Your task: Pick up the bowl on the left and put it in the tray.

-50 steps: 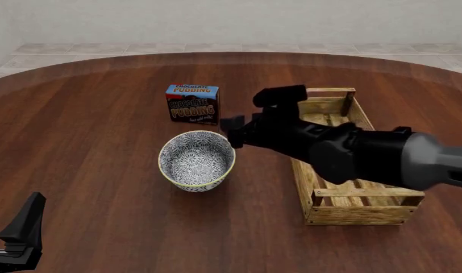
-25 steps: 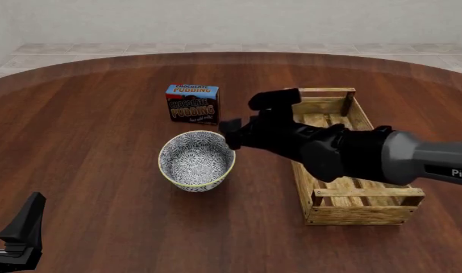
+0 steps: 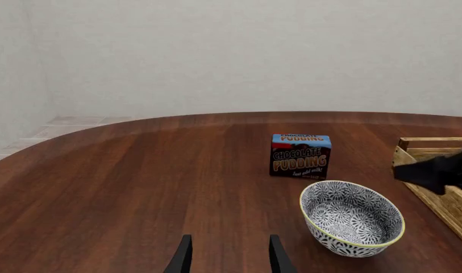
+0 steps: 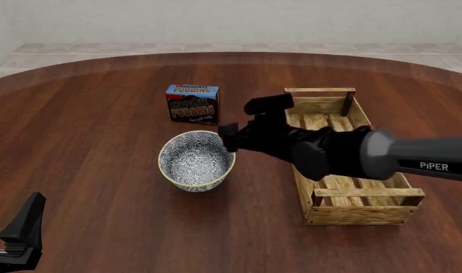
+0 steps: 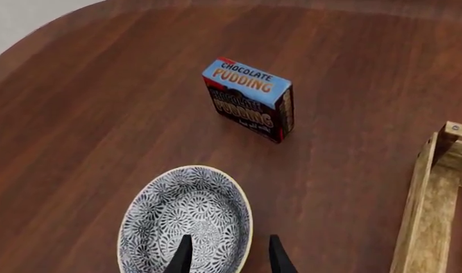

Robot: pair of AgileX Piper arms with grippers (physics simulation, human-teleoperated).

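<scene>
The blue-and-white patterned bowl (image 4: 196, 160) stands upright on the table, left of the wooden tray (image 4: 344, 170). My right gripper (image 4: 229, 137) hovers open at the bowl's right rim. In the right wrist view, one finger (image 5: 183, 255) shows over the inside of the bowl (image 5: 178, 216) and the other finger (image 5: 276, 256) just outside the rim; I cannot tell whether either touches it. My left gripper (image 4: 11, 233) rests open at the near left corner, far from the bowl (image 3: 352, 219), with nothing between its fingers.
A chocolate pudding box (image 4: 192, 103) stands just behind the bowl. The tray (image 5: 432, 227) has nothing in it where it shows. The right arm (image 3: 443, 170) crosses over the tray's left side. The round table's edge curves behind.
My right gripper has slid left and slightly down, closer to the bowl's right rim. The bowl, the box, the tray and my left arm have stayed put.
</scene>
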